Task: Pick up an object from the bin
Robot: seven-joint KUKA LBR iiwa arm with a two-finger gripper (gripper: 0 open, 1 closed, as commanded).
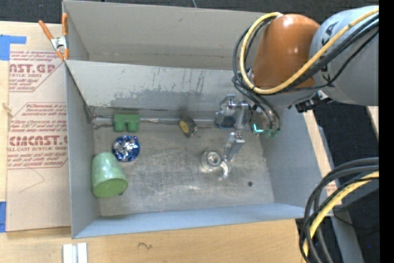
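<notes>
Hanging low in the right half of the grey bin [172,194], the tool [229,154] sits just beside a small shiny round cap [212,161]; whether it is spread or pinched together cannot be told. The cap looks smooth and lies slightly left of the tool, so it could skid away or slip free.

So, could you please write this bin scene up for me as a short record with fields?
bin: grey metal, a few loose things inside
gripper: low over the floor, right of centre
nearest thing: small clear round piece, just left of the gripper
by the back wall: green block; small yellowish thing
left side: blue-and-white ball; pale green cylinder in the front corner
</notes>
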